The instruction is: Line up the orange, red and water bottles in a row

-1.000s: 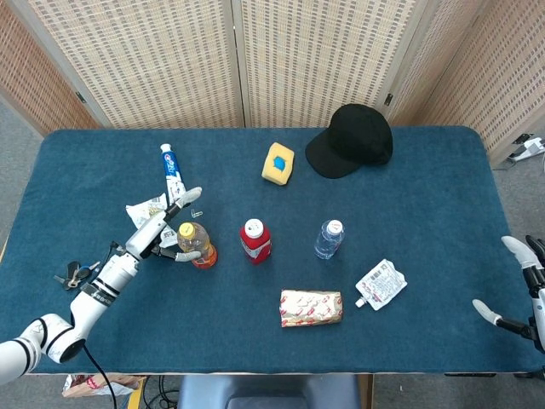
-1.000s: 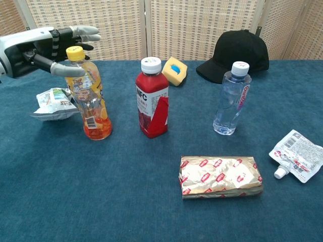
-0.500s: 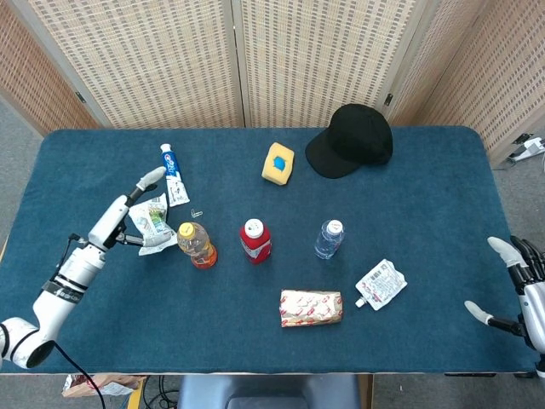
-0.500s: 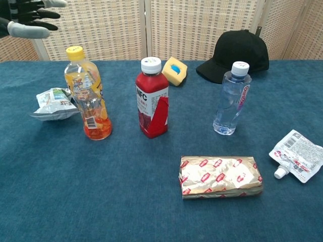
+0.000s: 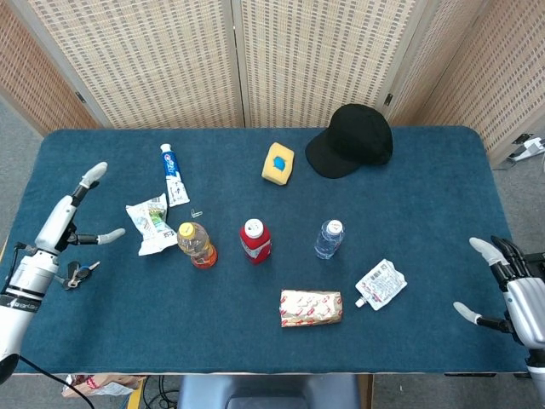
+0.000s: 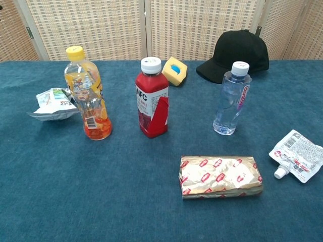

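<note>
Three bottles stand upright in a rough row across the middle of the blue table. The orange bottle [image 5: 197,244] [image 6: 89,95] with a yellow cap is leftmost, the red bottle [image 5: 255,241] [image 6: 152,99] with a white cap stands in the middle, and the clear water bottle [image 5: 329,239] [image 6: 231,99] is on the right. My left hand [image 5: 78,216] hovers near the table's left edge, fingers spread, well apart from the orange bottle and holding nothing. My right hand [image 5: 502,277] is open at the table's right front corner. Neither hand shows in the chest view.
A crumpled white packet [image 5: 152,223] lies just left of the orange bottle, a toothpaste tube [image 5: 173,174] behind it. Keys [image 5: 75,273] lie by the left edge. A foil-wrapped pack [image 5: 311,308] and a white pouch [image 5: 381,284] lie in front. A yellow sponge [image 5: 278,164] and black cap [image 5: 351,141] sit behind.
My left hand has moved away from the orange bottle and drawn back left to the table's edge, leaving the chest view. The right hand has shifted slightly. The bottles stay put.
</note>
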Controlling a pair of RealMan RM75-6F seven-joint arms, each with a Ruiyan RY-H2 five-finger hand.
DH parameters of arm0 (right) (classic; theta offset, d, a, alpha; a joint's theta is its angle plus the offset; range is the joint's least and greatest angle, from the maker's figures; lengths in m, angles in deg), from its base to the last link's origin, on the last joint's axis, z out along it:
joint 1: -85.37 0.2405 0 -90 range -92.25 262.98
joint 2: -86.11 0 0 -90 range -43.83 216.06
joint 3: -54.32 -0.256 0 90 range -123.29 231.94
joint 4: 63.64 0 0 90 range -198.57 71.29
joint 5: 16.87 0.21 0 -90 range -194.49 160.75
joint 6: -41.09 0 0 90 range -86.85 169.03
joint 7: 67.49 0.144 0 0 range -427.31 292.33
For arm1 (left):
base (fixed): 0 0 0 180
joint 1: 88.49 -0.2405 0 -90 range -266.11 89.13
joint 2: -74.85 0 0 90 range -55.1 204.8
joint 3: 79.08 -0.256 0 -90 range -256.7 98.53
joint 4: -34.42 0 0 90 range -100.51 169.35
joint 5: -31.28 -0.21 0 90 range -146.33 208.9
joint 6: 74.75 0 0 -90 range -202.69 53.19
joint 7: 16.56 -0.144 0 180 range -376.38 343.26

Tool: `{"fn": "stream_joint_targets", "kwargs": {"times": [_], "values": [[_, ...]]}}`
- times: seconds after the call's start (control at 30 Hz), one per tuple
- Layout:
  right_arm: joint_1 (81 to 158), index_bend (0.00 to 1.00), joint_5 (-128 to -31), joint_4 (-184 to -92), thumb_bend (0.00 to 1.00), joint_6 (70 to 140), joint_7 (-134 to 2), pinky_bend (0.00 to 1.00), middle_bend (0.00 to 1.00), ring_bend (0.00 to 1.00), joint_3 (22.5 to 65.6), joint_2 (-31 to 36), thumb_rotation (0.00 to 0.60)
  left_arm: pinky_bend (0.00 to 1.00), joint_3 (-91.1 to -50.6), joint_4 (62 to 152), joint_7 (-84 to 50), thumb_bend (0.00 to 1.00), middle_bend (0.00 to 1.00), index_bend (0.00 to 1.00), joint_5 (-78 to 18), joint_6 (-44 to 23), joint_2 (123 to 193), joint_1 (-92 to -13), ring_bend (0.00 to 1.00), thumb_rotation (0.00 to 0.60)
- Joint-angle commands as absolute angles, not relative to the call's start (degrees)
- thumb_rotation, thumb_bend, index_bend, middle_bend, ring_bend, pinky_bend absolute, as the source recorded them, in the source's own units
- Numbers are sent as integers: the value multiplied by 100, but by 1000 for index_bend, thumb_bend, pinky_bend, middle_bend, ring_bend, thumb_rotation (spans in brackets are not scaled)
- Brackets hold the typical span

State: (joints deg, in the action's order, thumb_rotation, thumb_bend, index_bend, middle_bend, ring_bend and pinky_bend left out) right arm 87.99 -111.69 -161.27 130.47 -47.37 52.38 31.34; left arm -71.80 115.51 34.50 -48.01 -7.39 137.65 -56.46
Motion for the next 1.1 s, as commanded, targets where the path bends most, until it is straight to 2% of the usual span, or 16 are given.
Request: {"fn": "stream_joint_targets", "kwargs": {"times": [0.03,0.27,0.57,0.97,1.1], "values": [[8872,116,-11203,-16169,162,12911,-4678,42,143,6,5286,3193,600,56,-7189,11516,3054,119,0,0,-4498,-659,13698,-5931,0,600],[9086,116,-11263,-16241,171,12552,-4671,46,143,11,5348,3183,600,56,-7297,11518,2227,126,0,0,-4205,-665,13624,-6291,0,600],[9252,116,-11378,-16305,175,12321,-4412,47,143,14,5467,3173,600,56,-7368,11595,488,126,0,0,-3952,-350,13747,-6629,0,600],[9514,117,-11262,-16541,196,11952,-3504,47,143,14,5529,3220,600,56,-7530,11798,-431,125,0,0,-4344,230,13914,-7079,0,600],[9663,117,-11142,-16642,196,11824,-3640,47,143,14,5412,3160,600,56,-7591,11989,-569,126,0,0,-4503,331,13874,-7197,0,600]]}}
